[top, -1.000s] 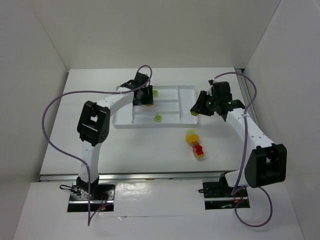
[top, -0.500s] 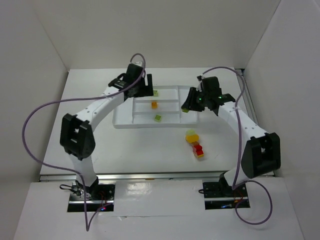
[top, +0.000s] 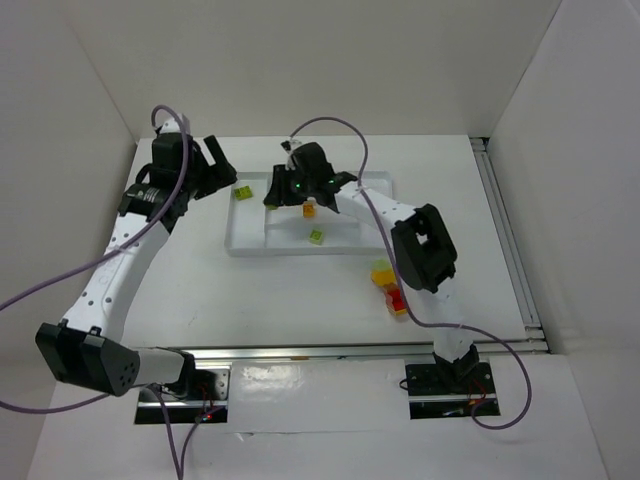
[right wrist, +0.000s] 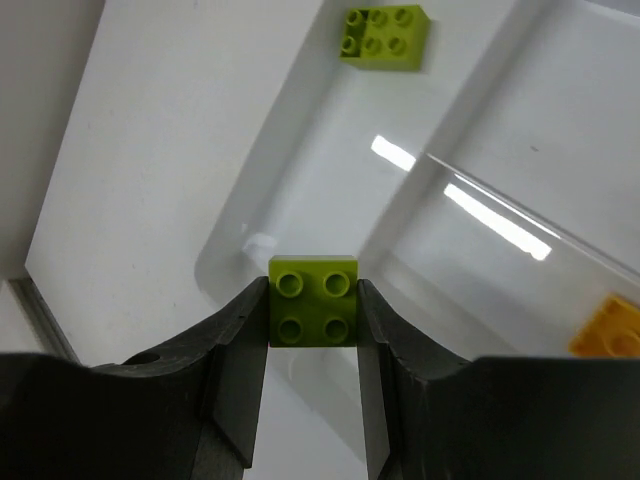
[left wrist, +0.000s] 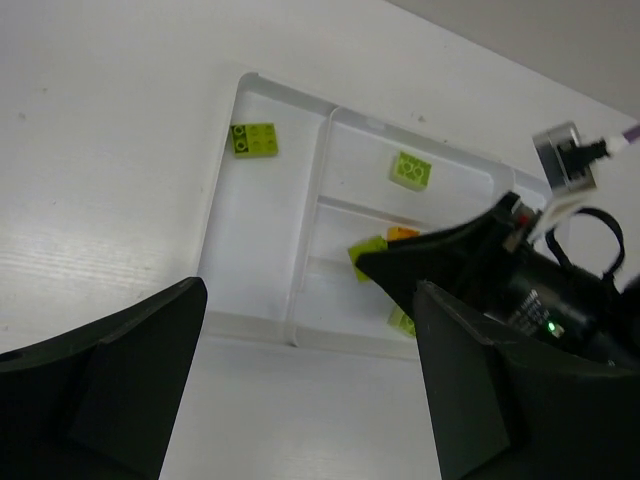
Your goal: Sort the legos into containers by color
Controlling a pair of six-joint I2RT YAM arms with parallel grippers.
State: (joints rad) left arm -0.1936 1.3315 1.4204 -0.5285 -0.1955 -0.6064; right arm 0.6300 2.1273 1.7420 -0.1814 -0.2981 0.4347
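The right gripper [right wrist: 313,300] has its fingers pinched on the held lime brick [right wrist: 313,316], studs facing the wrist cam. It hangs by the leftmost compartment of the tray [top: 250,245], close to that compartment's inner divider; it is still well above the floor. A second lime brick [right wrist: 385,37] already lies at the far end of the same compartment, so this looks like the right bin, and the drop is prob. the step in hand. The left gripper [left wrist: 310,295] hovers off the tray's left side w/ fingers spread wide and nothing between them. Main risk: the brick sits so near the inner divider that a release here could land it on the divider or in the next section. If it falls from any height it could also bounce over the low ridge into the next section, where the orange brick [right wrist: 612,330] lies, i.e. mixed colours. The grip looks square, so slip is less of a worry. Second risk: the right arm reaches across the whole tray, its elbow [top: 425,245] close above the loose legos [top: 390,290] (yellow, red) waiting on the table, so a low pull-back could scatter them. Third: the two grippers are near each other at the tray's left end, so they could clash if the left moves in.
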